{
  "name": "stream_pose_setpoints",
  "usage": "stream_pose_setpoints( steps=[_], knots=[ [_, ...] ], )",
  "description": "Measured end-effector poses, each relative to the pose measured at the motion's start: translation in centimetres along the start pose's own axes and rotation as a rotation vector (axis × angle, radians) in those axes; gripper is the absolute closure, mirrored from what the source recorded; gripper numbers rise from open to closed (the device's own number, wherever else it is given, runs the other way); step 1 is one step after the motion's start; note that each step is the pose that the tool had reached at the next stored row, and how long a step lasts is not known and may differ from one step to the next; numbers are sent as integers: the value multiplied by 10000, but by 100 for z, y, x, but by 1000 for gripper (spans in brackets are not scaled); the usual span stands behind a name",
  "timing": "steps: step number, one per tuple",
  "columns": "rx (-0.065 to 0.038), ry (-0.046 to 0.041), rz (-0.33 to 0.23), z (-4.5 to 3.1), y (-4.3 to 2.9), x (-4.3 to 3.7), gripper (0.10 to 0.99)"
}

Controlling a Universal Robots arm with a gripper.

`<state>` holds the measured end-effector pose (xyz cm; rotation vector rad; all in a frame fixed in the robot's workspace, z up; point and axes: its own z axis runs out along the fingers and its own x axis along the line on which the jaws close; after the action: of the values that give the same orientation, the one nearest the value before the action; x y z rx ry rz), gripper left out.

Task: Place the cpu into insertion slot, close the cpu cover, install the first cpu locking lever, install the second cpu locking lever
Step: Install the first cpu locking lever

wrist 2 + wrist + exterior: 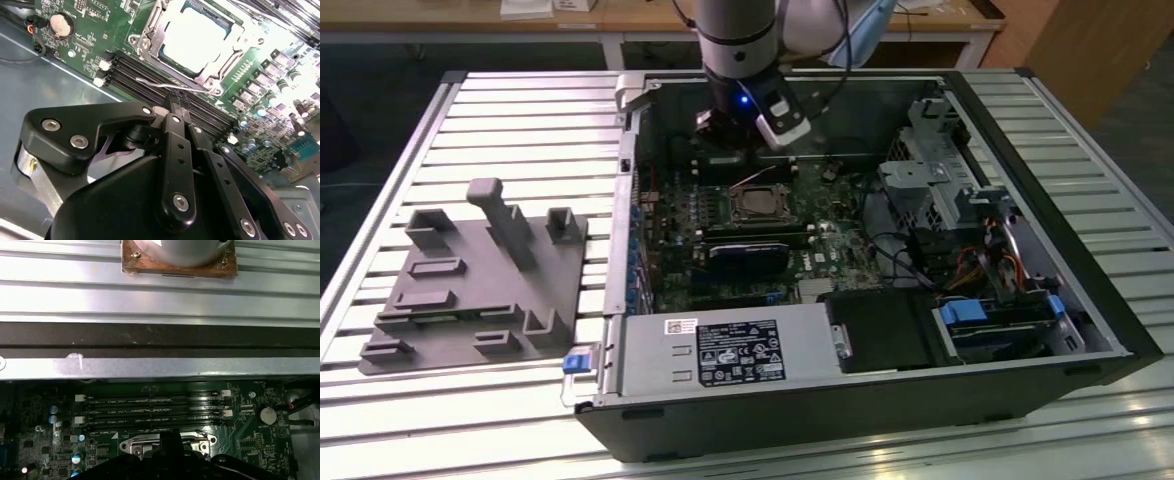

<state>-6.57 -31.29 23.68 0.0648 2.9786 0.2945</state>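
Robot lab, slatted metal table [520,120], open computer case [854,415]

Glossy silvery metal cpu cover [150,41]

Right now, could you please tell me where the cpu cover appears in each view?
Exterior view: the cpu cover sits slightly above picture centre.
Second wrist view: it frames the bright cpu.
First wrist view: its silvery edge lies below the memory slots.
Shared landmark: those slots, alongside it in both wrist views.
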Motion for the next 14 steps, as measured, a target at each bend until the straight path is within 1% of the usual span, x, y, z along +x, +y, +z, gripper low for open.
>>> stream_pose_setpoints(
  steps=[2,6,9,11,14],
  knots=[
    [-6,-24,60,20,-4,3,980],
    [25,-97,290,58,-12,7,980],
    [23,-154,400,83,-17,10,980],
    [-3,-184,446,95,-20,12,980],
    [-98,-214,504,115,-24,14,980]
  ],
)
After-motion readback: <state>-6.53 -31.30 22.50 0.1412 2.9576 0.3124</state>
